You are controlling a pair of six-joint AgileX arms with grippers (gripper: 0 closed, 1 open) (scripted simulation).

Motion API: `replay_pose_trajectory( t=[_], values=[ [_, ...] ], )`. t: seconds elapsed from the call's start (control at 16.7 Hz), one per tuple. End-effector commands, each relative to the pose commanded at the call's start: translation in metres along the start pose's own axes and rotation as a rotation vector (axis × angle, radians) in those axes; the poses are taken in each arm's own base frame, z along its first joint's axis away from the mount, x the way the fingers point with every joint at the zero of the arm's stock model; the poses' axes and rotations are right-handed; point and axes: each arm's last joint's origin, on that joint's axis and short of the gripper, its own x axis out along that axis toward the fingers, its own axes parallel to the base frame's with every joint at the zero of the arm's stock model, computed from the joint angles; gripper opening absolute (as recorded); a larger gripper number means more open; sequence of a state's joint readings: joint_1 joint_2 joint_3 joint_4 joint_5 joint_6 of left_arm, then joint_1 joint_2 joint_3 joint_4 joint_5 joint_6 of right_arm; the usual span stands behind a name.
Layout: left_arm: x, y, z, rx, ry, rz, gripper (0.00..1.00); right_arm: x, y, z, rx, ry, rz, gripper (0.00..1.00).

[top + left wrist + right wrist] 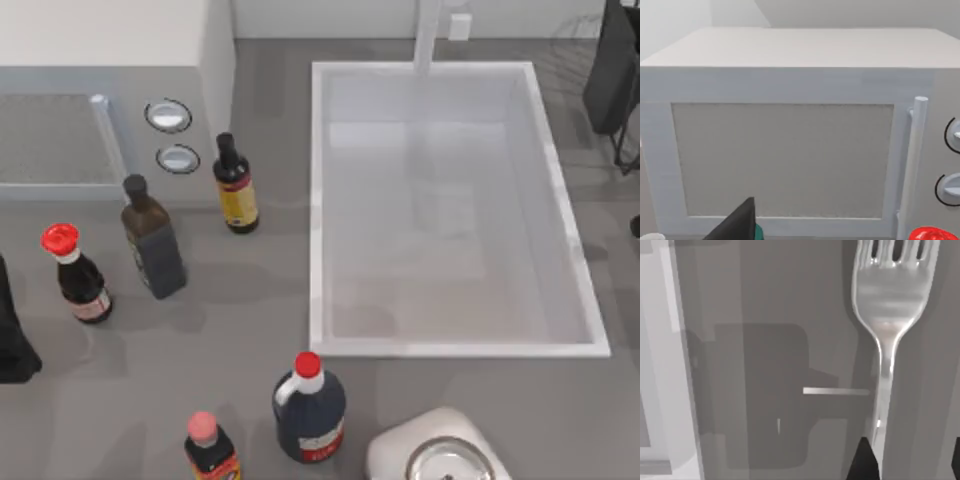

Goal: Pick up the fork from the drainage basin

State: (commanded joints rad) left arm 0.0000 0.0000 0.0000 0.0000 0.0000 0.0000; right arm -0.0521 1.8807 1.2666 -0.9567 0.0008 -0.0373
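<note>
A grey countertop (150,350) fills the top view, with a white microwave (100,90) at about ten o'clock and the large white drainage basin (318,200) sitting from the centre out toward three o'clock, its pale floor bare in that view and a white faucet (428,35) rising at its twelve o'clock rim. In the right wrist view the fork (887,315) appears close up, its handle running down between the two dark fingertips (862,462) of the right gripper (907,465), tines pointing away from the wrist; the fingers stand either side of the handle, though contact cannot be judged, so whether it is held cannot be told. The grey surface behind the fork carries a broad shadow. The right arm (615,70) shows as a dark shape at two o'clock in the top view, beyond the basin's right rim. The left arm (15,340) sits at eight o'clock by the table's left edge; the left gripper's (737,225) dark fingertip faces the microwave door, and the spread of its fingers cannot be told. The count: one fork, one basin, five bottles (152,240) left of and below the basin, three with red caps (60,238), two dials (168,115) on the microwave, and one pale, rounded-square object with a round metal-rimmed top (445,462) at five o'clock.
</note>
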Motion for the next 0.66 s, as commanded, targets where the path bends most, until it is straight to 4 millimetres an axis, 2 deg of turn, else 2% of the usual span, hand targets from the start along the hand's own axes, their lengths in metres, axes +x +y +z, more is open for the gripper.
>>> replay_pose_trajectory(
  t=[0.3,0.66],
  values=[
    [0.0000,0.0000,0.0000,0.000,0.000,0.000,1.00,0.0000,0.0000,0.0000,0.000,0.000,0.000,0.98],
    [0.0000,0.0000,0.0000,0.000,0.000,0.000,1.00,0.0000,0.0000,0.0000,0.000,0.000,0.000,1.00]
  ],
)
